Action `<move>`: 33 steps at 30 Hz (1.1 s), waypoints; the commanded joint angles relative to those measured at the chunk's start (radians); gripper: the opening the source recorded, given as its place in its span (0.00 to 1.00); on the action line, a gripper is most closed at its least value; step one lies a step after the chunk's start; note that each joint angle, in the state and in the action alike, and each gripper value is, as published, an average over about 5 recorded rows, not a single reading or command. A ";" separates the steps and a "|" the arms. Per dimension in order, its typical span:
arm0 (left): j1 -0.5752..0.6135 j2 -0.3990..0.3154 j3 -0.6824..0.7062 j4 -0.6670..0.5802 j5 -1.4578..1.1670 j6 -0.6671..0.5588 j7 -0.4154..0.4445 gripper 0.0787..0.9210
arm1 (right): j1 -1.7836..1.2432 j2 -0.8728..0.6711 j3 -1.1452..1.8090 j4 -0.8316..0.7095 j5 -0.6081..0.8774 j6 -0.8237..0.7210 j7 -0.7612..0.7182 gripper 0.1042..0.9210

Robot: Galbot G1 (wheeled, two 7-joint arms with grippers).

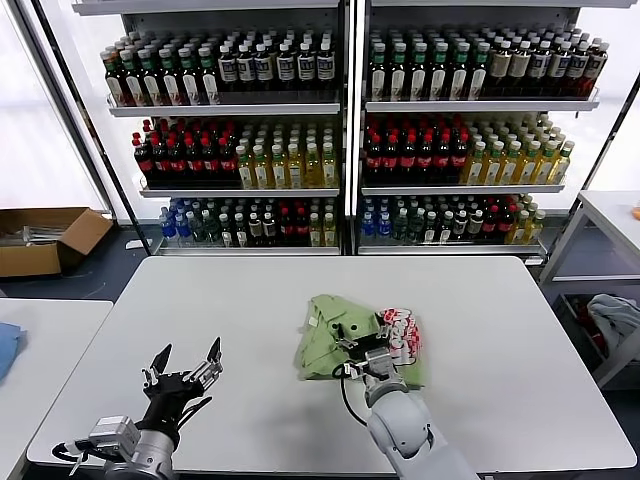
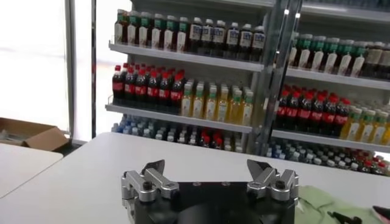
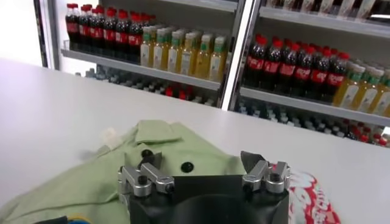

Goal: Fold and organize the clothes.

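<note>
Our right hand (image 1: 368,352), fingers spread, hovers directly over the crumpled green polo shirt (image 1: 335,340); our open left hand (image 1: 182,375) waits well apart.

Soft matt light green cloth polo shirt (image 1: 345,345) on smooth matt white bench (image 1: 220,310); brown cardboard box (image 1: 45,240) beyond.

This looks like a shop, or a room set up as one. Tall metal shelves (image 1: 345,105) along the back wall carry tight rows of bottled drinks (image 1: 420,150), sorted by colour. A white table (image 1: 200,310) stands in front, and an open cardboard box (image 1: 45,238) lies on the floor.
</note>
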State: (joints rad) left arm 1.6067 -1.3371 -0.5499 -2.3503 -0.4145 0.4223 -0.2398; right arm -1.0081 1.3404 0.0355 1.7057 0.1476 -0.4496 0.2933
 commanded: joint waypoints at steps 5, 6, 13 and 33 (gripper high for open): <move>0.012 -0.006 0.009 -0.006 0.000 0.002 0.002 0.88 | -0.026 0.026 0.002 -0.008 -0.002 -0.002 0.014 0.88; 0.013 -0.007 0.010 -0.006 0.001 0.002 0.002 0.88 | -0.030 0.025 0.005 0.007 0.001 -0.002 0.016 0.88; 0.023 -0.017 0.016 -0.012 0.009 -0.002 0.003 0.88 | -0.051 0.009 0.022 0.175 0.015 -0.006 0.023 0.88; 0.022 -0.031 0.004 0.002 0.019 -0.008 0.003 0.88 | -0.094 0.062 -0.007 0.120 0.042 0.007 0.035 0.88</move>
State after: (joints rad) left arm 1.6300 -1.3672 -0.5453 -2.3556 -0.3978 0.4162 -0.2371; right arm -1.0662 1.3846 0.0263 1.8384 0.1756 -0.4477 0.3232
